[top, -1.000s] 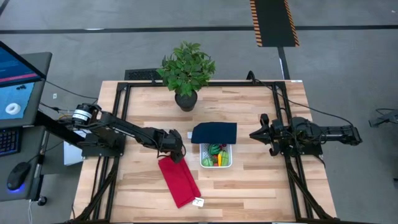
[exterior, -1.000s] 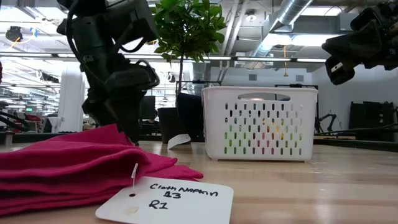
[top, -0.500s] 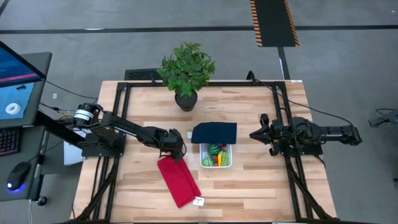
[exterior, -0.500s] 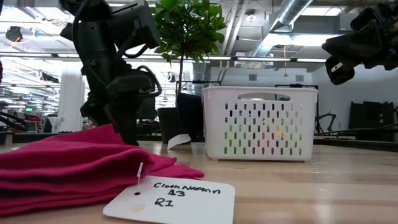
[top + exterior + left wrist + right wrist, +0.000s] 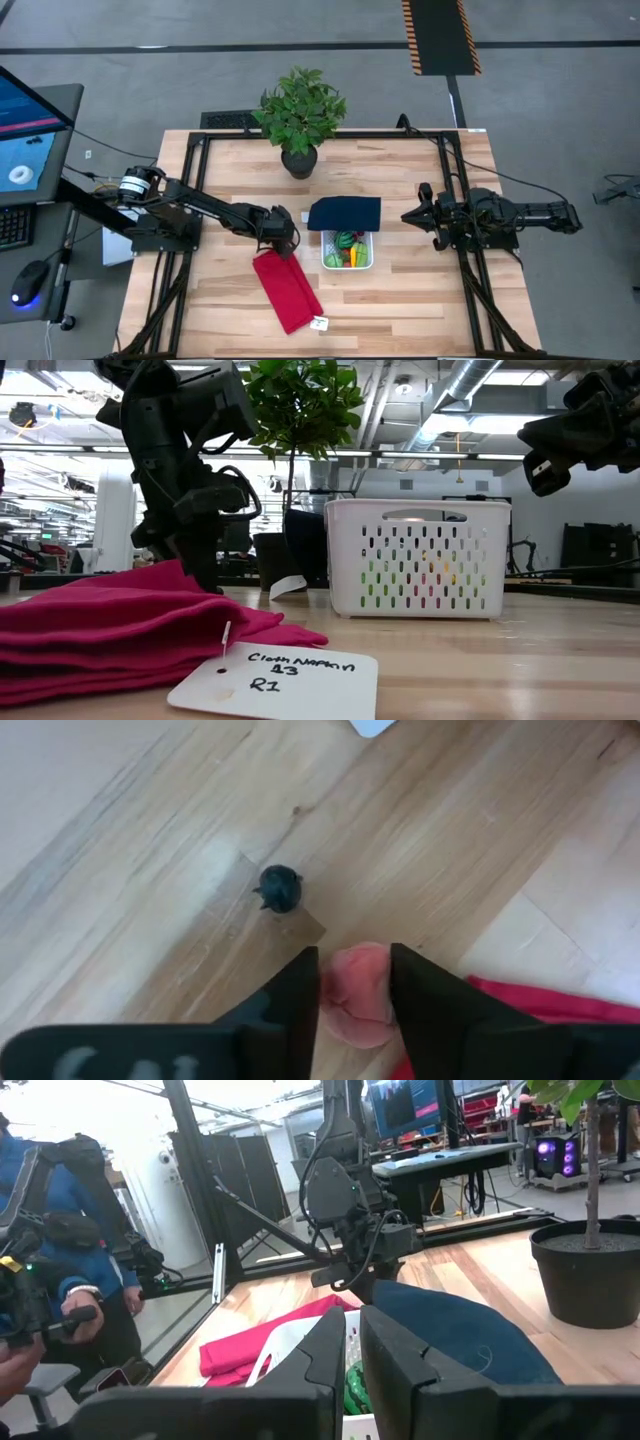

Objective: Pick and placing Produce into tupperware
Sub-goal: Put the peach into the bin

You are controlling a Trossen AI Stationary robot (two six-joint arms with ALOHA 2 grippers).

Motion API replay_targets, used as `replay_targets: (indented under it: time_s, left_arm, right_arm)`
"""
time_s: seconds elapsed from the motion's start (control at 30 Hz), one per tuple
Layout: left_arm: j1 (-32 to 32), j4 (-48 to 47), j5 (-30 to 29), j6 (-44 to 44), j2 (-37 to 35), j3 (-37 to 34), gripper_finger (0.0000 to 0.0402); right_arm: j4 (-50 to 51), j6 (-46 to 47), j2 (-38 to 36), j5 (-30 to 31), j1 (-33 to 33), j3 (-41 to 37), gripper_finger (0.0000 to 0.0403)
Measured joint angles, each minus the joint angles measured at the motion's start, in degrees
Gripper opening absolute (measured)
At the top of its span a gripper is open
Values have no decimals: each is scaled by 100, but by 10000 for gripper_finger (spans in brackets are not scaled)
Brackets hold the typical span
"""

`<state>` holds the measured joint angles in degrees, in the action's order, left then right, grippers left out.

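Observation:
A small pink-red toy fruit [image 5: 358, 992] sits between the fingers of my left gripper [image 5: 283, 240], on the wood beside the red cloth's far end. A tiny dark berry [image 5: 279, 887] lies on the table just beyond it. The white tupperware [image 5: 347, 250] stands to the right with green, orange and red produce inside. A navy cloth [image 5: 345, 213] lies over its far side. My right gripper [image 5: 410, 216] waits shut above the table's right part, holding nothing. My left gripper pinches the pink-red fruit by its two opposite sides [image 5: 330, 995] between its two fingers. The fingers [image 5: 290, 1000] come from above, pointing down. The fruit is low over the wood next to the cloth's edge; I cannot tell whether it rests on the table.
A folded red cloth [image 5: 288, 290] with a white paper tag [image 5: 319, 324] lies near the front, under and beside the left gripper. A potted plant [image 5: 300, 115] stands at the far edge. Bare wood lies right of the tupperware.
My left gripper has drawn its fingers together around the pink-red fruit and shifted slightly toward the far edge. The cloth's tag has slid a little in the low view.

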<state>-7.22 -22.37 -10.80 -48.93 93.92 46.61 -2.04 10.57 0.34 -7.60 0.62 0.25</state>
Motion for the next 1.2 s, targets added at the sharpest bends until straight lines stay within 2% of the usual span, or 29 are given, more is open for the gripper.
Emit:
replay_targets:
  time_s: [0.13,0.27,0.63,1.2]
  left_arm:
    - [0,7,-41,-2,-1,0,83]
    - [0,7,-47,18,-1,0,76]
    - [0,318,-350,-181,-2,1,87]
    - [0,538,-355,-162,-5,2,89]
  right_arm:
    - [-1,0,2,0,-2,0,59]
    - [0,0,2,0,0,0,59]
    - [1,0,1,0,0,0,59]
    - [0,0,1,0,0,0,59]
